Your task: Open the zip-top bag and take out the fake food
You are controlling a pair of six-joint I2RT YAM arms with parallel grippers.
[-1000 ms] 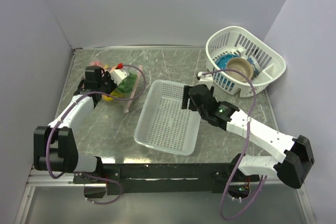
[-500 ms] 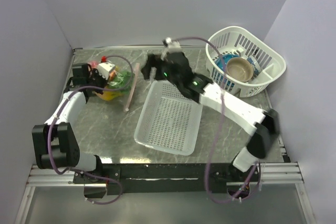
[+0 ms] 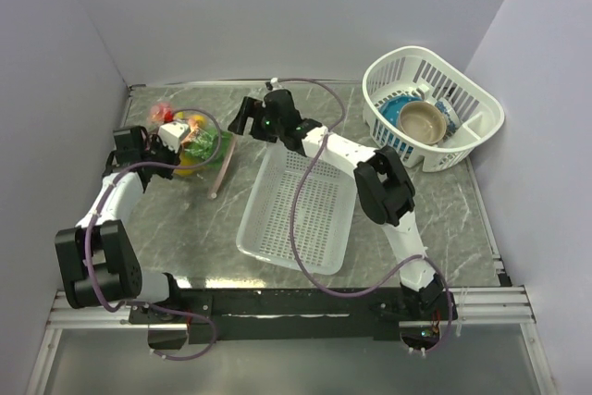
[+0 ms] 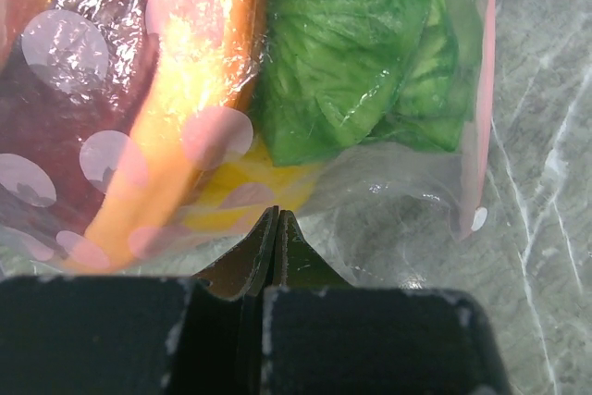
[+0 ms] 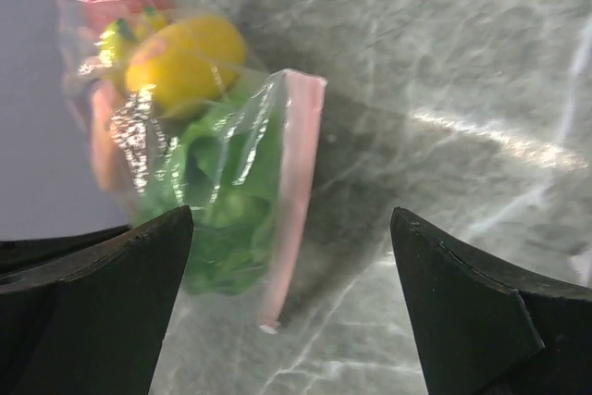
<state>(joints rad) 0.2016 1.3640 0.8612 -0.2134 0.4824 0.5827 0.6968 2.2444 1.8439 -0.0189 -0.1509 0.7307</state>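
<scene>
**Two arms are working a filled zip-top bag [image 3: 196, 143] at the far-left corner of the surface [image 3: 176, 228].**

The left tool [image 4: 274, 228] is pinching its fingers together on the bag's clear edge, on the near side that meets the pink zip strip [image 5: 294, 182]. The right tool [image 5: 291, 217] is hovering over that strip with its fingers spread wide apart. The bag is lying with its long axis running left to right. Its zipped mouth is pointing right toward the perforated tray [image 3: 277, 238], and the strip is slanting from far to near. The fake food is sitting inside: green lettuce [image 4: 361, 71] is pressing against the strip side, a yellow piece [image 5: 185, 57] and an orange slice [image 4: 194, 90] are lying behind it, and a pink-red fruit [image 3: 165, 113] is sitting at the far-left end.
</scene>
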